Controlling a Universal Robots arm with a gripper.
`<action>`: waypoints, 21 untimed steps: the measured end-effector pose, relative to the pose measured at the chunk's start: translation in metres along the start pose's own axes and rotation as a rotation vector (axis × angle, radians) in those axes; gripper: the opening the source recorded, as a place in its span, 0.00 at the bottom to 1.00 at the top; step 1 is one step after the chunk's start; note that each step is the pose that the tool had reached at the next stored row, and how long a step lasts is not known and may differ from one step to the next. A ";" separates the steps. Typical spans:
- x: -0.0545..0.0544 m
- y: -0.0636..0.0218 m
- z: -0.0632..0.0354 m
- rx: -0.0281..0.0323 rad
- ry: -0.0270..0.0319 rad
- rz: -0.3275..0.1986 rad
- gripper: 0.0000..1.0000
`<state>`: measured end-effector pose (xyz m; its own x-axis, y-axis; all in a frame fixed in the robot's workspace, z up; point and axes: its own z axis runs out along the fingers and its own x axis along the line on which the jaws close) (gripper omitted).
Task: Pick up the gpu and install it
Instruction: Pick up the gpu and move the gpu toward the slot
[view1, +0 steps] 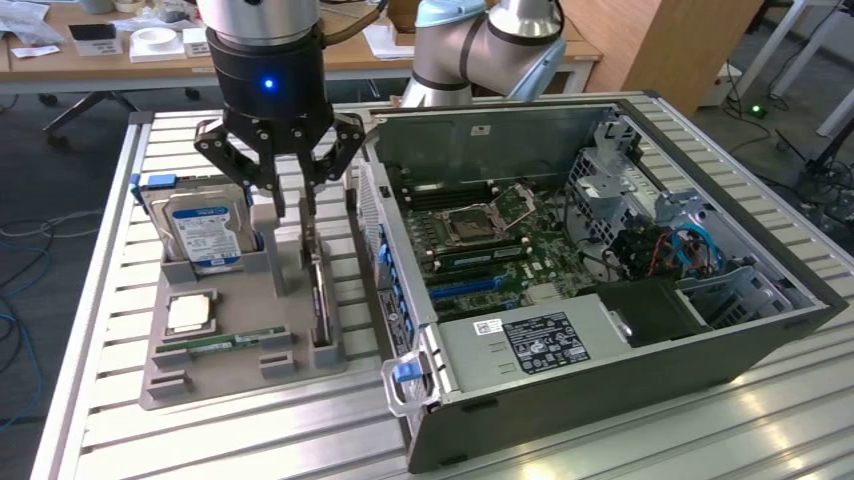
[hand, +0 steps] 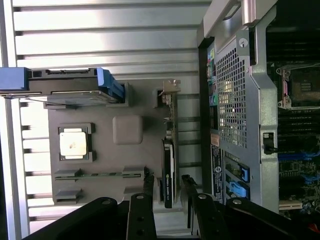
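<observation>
Gpu (hand: 169, 165): thin dark card, edge-up in matte grey tray (hand: 102, 152); straddled by gripper (hand: 167, 178), jaws apart, seemingly untouching; perforated metal case (hand: 250, 100) beside.

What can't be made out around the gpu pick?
- gpu faces: edge-on in both views; far end behind the gripper, exterior view.
- hard drive label text: too small, exterior view.
- computer case slots: partly behind its perforated rear wall, wrist view.

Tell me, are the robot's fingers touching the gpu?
Apart. The wrist view shows the fingers straddling the gpu, with grey tray visible in the left gap and silver table in the right.
</observation>
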<state>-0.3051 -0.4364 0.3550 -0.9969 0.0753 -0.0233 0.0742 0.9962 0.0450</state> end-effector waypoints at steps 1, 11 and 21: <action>0.000 0.0000 0.0010 -0.0004 -0.0004 0.000 0.36; 0.000 -0.0006 0.0129 0.0000 0.0000 0.000 0.36; 0.001 -0.0010 0.0271 0.0000 0.0001 0.000 0.36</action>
<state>-0.3051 -0.4362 0.3278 -0.9969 0.0753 -0.0232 0.0742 0.9962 0.0450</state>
